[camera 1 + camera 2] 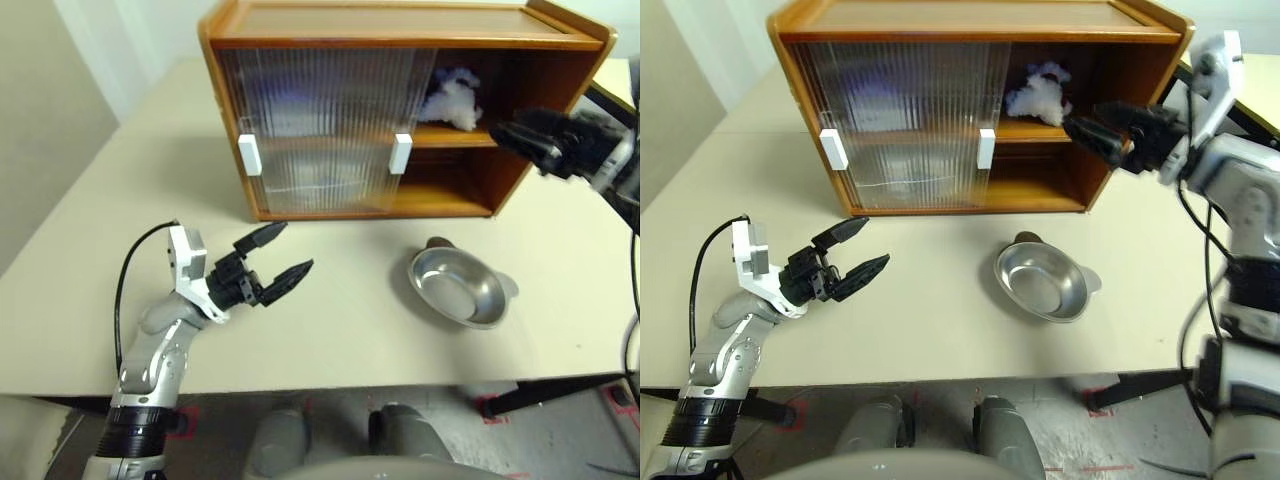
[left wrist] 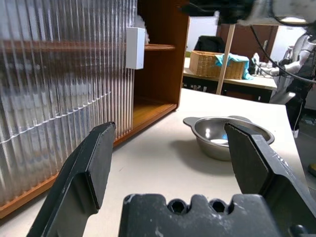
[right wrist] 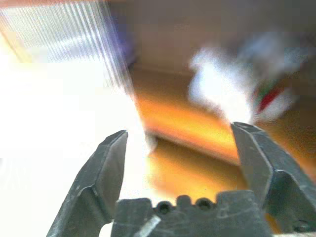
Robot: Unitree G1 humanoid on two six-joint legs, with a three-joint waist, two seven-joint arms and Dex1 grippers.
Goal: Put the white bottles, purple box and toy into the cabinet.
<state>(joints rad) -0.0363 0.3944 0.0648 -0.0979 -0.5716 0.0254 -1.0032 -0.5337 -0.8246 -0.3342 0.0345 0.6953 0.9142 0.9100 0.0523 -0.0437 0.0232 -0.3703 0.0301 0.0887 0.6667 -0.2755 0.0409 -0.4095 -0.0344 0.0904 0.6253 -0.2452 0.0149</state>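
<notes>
Toy-wise, the fluffy white plush toy [image 1: 1038, 92] sat on the upper shelf of the orange-brown wooden cabinet [image 1: 970, 20]. Right gripper [image 1: 1102, 135] hung beside the opening, jaws spread and empty; left gripper [image 1: 852, 262] also gaped. Risk, I figured: a careless swing could clip the cabinet's side wall or knock the plush off.

The toy [image 1: 1038, 92] lies on the cabinet [image 1: 970, 30] shelf.
</notes>
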